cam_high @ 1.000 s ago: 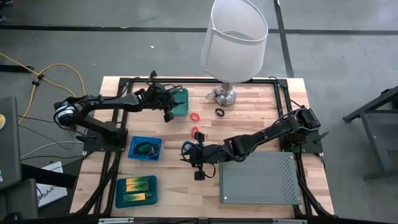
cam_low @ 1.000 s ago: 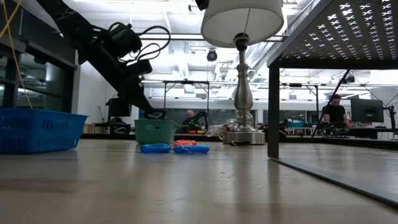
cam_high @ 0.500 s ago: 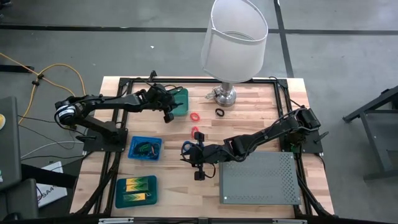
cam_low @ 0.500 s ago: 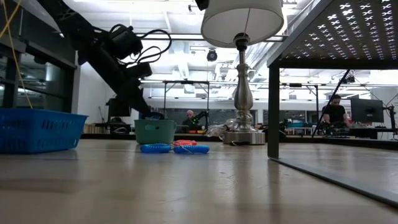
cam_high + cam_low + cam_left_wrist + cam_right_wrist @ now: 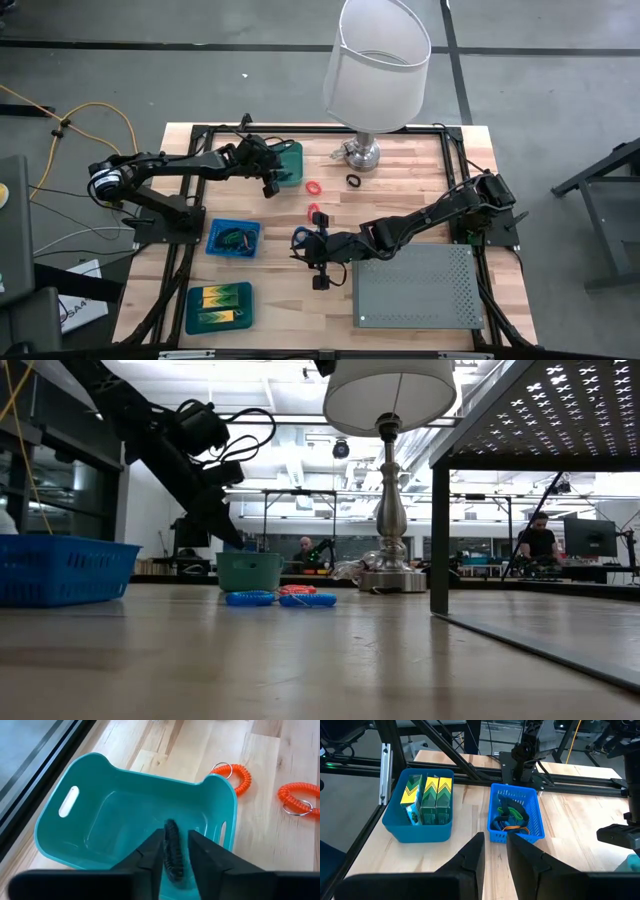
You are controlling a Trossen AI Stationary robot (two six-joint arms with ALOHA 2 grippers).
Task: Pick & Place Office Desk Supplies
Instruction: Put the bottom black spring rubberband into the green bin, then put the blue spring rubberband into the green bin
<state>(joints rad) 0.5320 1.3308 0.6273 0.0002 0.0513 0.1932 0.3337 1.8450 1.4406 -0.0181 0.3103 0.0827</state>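
Observation:
My left gripper (image 5: 277,172) hangs over the teal bin (image 5: 290,160), pointing slantwise down into it. In the left wrist view its fingers (image 5: 176,835) stand slightly apart with a black coil (image 5: 172,851) between them, over the bin's floor (image 5: 115,820). My right gripper (image 5: 306,250) hovers open and holds nothing (image 5: 495,840). It is above the blue coils (image 5: 299,236) that lie on the table. Two red coils (image 5: 314,187) (image 5: 316,212) and a black ring (image 5: 353,180) lie flat on the wood. My left gripper has the black coil (image 5: 170,832) lying along the gap between its two fingers, which come slanting from above. A strip of bin floor shows between the coil and one finger (image 5: 200,845). Whether either finger touches the coil, I cannot tell.
A blue basket (image 5: 233,238) of loops and a blue bin (image 5: 219,305) of yellow-green blocks stand near the left edge. The lamp (image 5: 375,60) stands at the far side. A grey perforated box (image 5: 417,285) covers the near right. Bare wood lies between the coils and the box.
In the low view a dark loop that showed just above the teal bin's rim under my left gripper has sunk behind the rim. Both arms have kept their places.

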